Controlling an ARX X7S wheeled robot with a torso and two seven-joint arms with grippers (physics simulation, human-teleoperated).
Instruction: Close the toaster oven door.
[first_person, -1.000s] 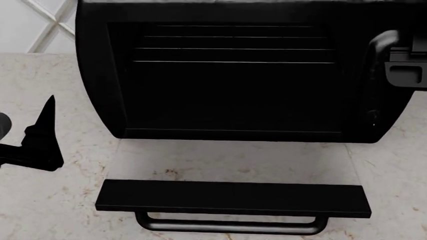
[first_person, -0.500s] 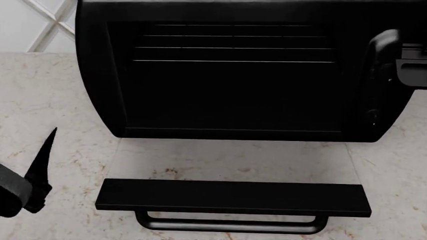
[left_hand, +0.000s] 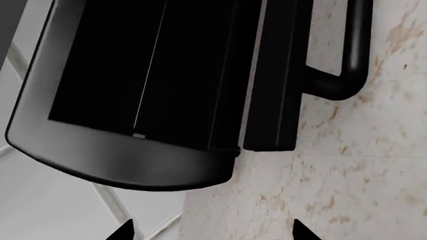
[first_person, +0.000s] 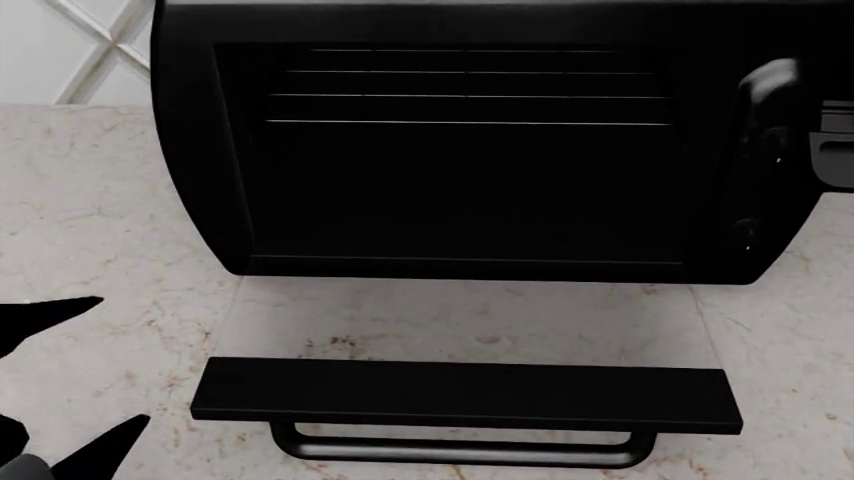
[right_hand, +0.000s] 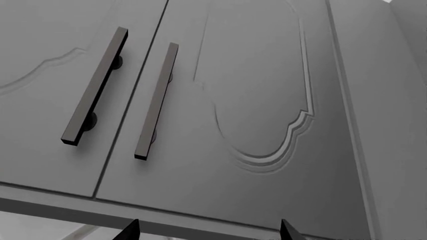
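The toaster oven (first_person: 467, 150) is a glossy black box at the back of the marble counter, its inside showing wire rack lines. The toaster oven door (first_person: 467, 320) lies open and flat on the counter, with its black top bar (first_person: 467, 395) and U-shaped handle (first_person: 461, 448) nearest me. My left gripper (first_person: 100, 370) is open and empty, low over the counter left of the door's bar. In the left wrist view, the left gripper (left_hand: 213, 232) faces the oven's side (left_hand: 133, 100) and the door (left_hand: 273, 75). My right gripper (right_hand: 208, 231) is open and empty, facing grey cabinets.
Part of my right arm (first_person: 834, 145) shows at the right edge beside the oven's knob panel (first_person: 754, 170). Grey cabinet doors (right_hand: 267, 100) with two black bar handles (right_hand: 97, 87) fill the right wrist view. A tiled wall (first_person: 80, 50) stands behind the counter (first_person: 107, 200).
My left gripper has dropped toward the front left corner and turned, so both spread fingertips now show. My right arm has slid further out past the right edge.
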